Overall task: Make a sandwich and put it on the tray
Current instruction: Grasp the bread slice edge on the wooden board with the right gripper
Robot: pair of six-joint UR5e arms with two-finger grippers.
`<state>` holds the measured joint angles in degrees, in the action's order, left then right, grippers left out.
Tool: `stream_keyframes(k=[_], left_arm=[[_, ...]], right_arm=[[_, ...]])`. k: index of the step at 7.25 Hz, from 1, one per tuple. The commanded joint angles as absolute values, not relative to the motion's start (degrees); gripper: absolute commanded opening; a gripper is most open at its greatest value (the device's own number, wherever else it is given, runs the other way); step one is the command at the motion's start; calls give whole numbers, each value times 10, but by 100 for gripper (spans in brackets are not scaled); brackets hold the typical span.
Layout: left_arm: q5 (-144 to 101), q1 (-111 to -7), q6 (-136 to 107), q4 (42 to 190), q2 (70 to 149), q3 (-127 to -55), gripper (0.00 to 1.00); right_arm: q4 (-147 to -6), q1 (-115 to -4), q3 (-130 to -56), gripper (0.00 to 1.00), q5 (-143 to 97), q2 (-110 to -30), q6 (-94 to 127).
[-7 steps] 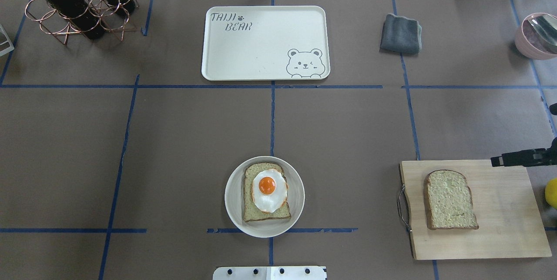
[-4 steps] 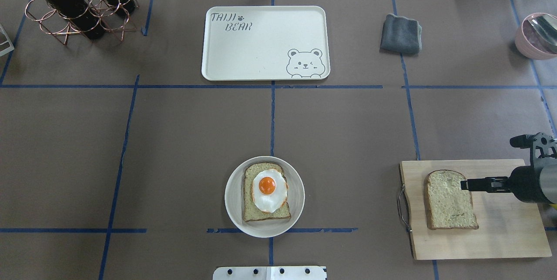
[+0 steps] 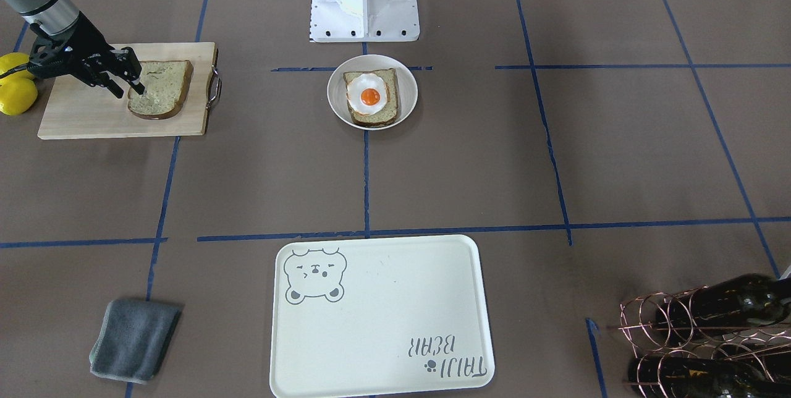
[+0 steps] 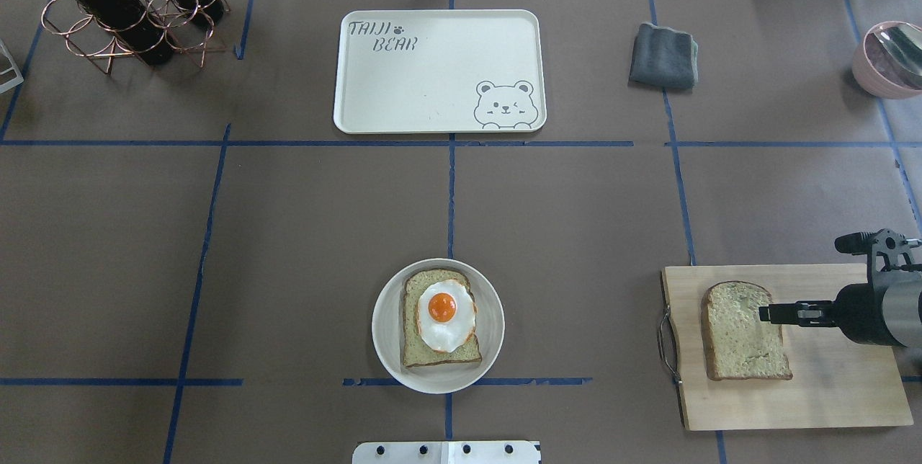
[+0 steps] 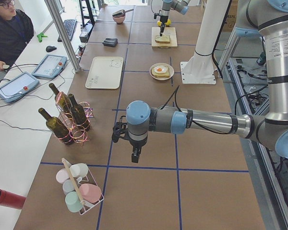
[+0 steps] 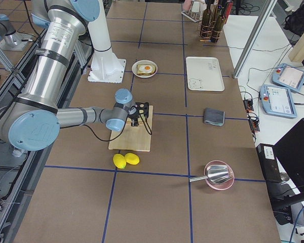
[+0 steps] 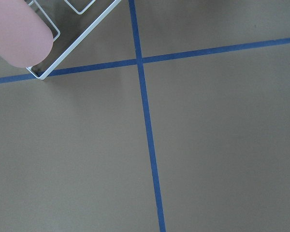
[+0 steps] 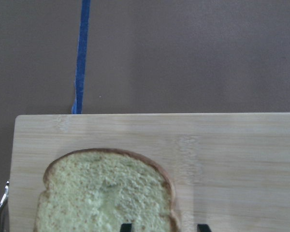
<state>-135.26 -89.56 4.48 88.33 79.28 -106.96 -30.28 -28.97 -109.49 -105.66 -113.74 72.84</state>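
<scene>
The right gripper hung over the right edge of the plain slice on the board. Its claw was spread, with one tip above the crumb and the other above bare wood just past the crust. The other slice lay in the dish with the egg on top. The tray sat well apart across the table, with no bread on it. The sandwich was thus unbuilt, and the step in hand looked to be picking up the top slice.

To do it well, the claw would likely need to sink until the outer finger met the board beside the crust, then close on that edge, not on the soft middle. A slice held by one side could droop, so it should be lifted clear of the board before travelling. It should then be set square over the egg so the yolk did not tip it.

The right wrist view showed the two fingertips apart, while the overhead merged them into one dark bar. The front view showed how low the claw stood and the lemons beside the board, which the overhead did not show. Only the left side view showed the left gripper, over bare table near the bottles. Whether its claw was spread or closed could not be told there.
</scene>
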Motion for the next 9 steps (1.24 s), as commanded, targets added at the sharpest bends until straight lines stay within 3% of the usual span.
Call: stream_keyframes(k=[1,3,4,5,9], left_arm=[[-1353,-896,45,883,793,-1070,100],[-1353,-896,45,883,793,-1070,100],[-1353,-896,45,882,793,-1070,100],[-1353,-896,45,882,793,-1070,100],[-1353,-896,45,883,794,-1071,100]], right_arm=[[-302,-280,-1095,46,-1056,-1137,729],[-302,-277,-1095,42,-1056,-1137,729],[-302,-276,-1095,16,-1056,-1137,729],[-302,-276,-1096,0,-1057,-1137,728],[-302,-279,-1110,0,-1063,-1140,728]])
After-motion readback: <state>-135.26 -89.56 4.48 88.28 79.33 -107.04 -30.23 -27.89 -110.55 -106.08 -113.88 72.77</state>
